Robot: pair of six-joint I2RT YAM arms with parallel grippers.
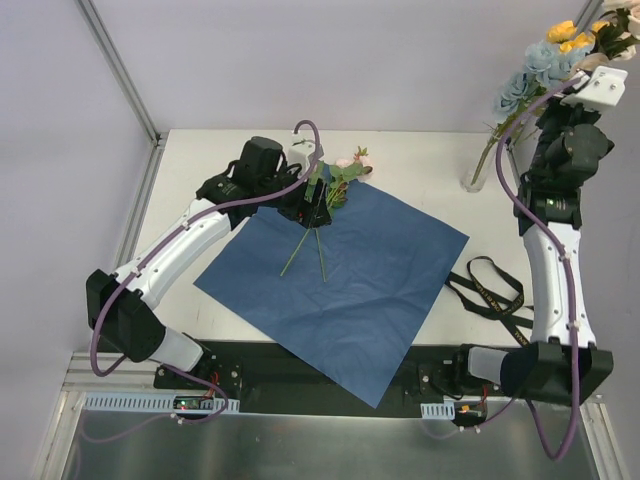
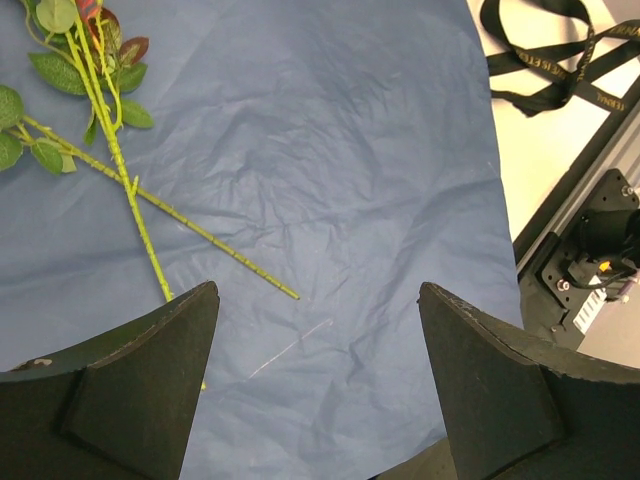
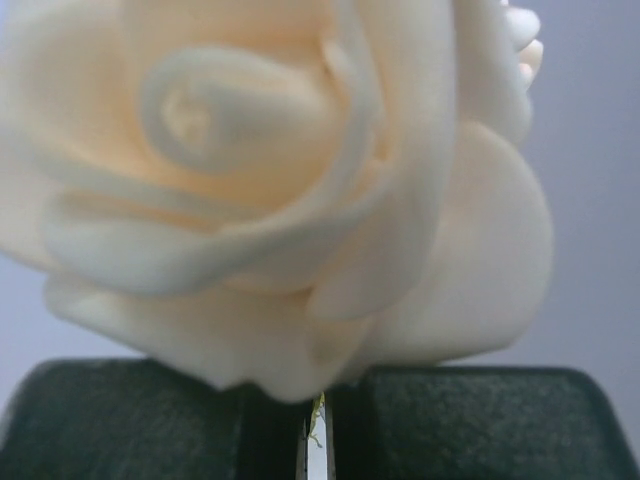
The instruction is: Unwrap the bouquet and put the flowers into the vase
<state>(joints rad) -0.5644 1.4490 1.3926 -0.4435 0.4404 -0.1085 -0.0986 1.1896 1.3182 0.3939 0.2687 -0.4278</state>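
A white, smooth counter (image 1: 200, 170) carries a square sheet of matte blue paper (image 1: 380, 290). The sheet is softly creased and spread flat like a diamond. Its near corner hangs over the dark strip at the counter's near edge.

On the paper's far-left part lie the loose flowers (image 1: 340, 185). They have thin, knobbly green stems crossed in an X, oval leaves and small pink blooms that reach past the paper's far edge. The left gripper (image 2: 318, 290) is over this part of the paper with its broad black fingers spread wide and nothing between them. From its wrist camera the stems lie ahead and to one side. One stem end is just beside a fingertip, not inside the gap.

A slender clear glass vase (image 1: 478, 172) stands near the counter's far edge, toward the right corner. Long stems rise from it to pale-blue and yellow blooms (image 1: 545, 60) that lean toward the raised right arm. The right gripper (image 3: 315, 400) is high above that corner, pressed closed on a thin green stem. A cream rose (image 3: 280, 180) with smooth, foam-like petals fills its camera view.

A glossy black ribbon (image 1: 490, 290) with gold lettering lies looped on bare counter between the paper's right corner and the right arm. Bare counter also shows at the far-left corner and between the paper and the vase.
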